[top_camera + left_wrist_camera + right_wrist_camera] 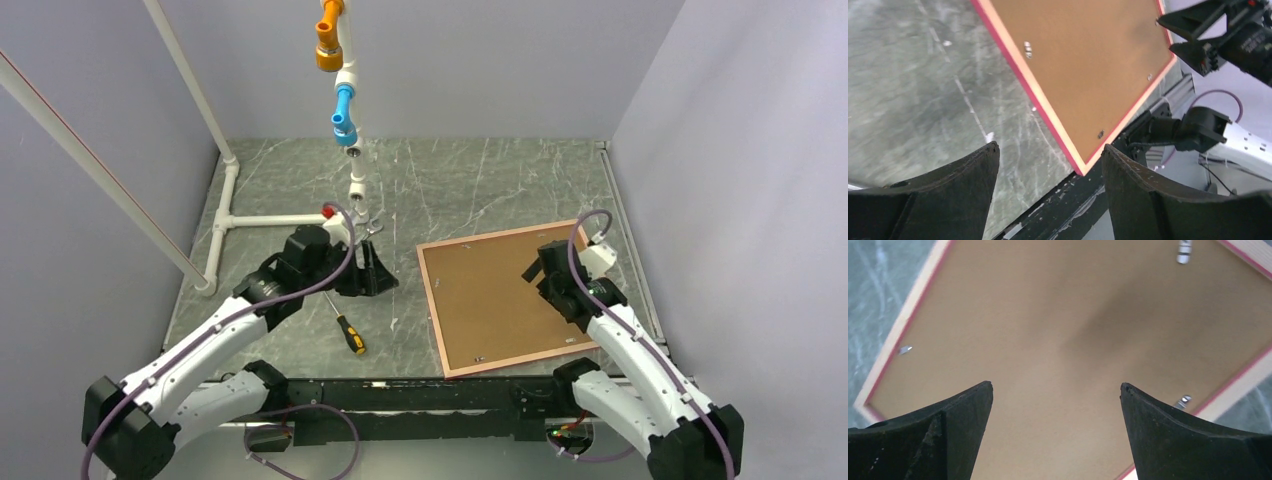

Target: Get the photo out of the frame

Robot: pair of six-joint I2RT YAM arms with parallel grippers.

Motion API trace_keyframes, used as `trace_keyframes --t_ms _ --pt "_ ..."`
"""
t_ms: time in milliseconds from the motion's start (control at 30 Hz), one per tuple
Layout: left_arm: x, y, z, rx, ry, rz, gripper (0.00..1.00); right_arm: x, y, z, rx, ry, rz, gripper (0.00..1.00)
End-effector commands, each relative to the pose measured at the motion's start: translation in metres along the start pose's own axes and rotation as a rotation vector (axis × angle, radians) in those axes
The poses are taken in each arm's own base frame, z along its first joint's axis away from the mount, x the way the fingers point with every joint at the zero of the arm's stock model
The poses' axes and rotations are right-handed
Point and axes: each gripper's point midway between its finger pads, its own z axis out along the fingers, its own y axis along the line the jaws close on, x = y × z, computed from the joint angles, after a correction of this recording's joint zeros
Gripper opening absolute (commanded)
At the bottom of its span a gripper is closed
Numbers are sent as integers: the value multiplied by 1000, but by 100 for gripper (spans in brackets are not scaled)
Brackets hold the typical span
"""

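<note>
Frame [490,305] lies back-up directly beneath the open right tool [1056,386]; the open left tool [1048,147] stands well apart.

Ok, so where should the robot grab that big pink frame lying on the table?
The frame lies flat, brown back up, and is far too wide for the jaws to span. So probably pinch its thin near rim, coming in low from the robot's side. Only an edge like that would fit between them.
</note>
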Motion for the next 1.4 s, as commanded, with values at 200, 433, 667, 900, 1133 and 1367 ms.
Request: trace_keyframes --t_ms 200,433,667,900,1133,1367 --pt "78 -33 63 34 286 142 68 -21 -16 -13 -15 -24 84 98" --pt "107 -23 117 -78 322 84 63 -20 -14 -18 -38 -9 58 97" --pt "109 -6 154 -213 326 44 65 -21 -28 -20 33 -22 74 99" --pt "106 26 172 -417 302 24 55 -27 -50 -22 145 -79 182 100" --pt "93 72 182 -604 282 93 22 -31 -43 -19 126 -91 213 99" --pt "70 125 188 -679 288 30 0 -34 -34 -17 90 -90 157 99"
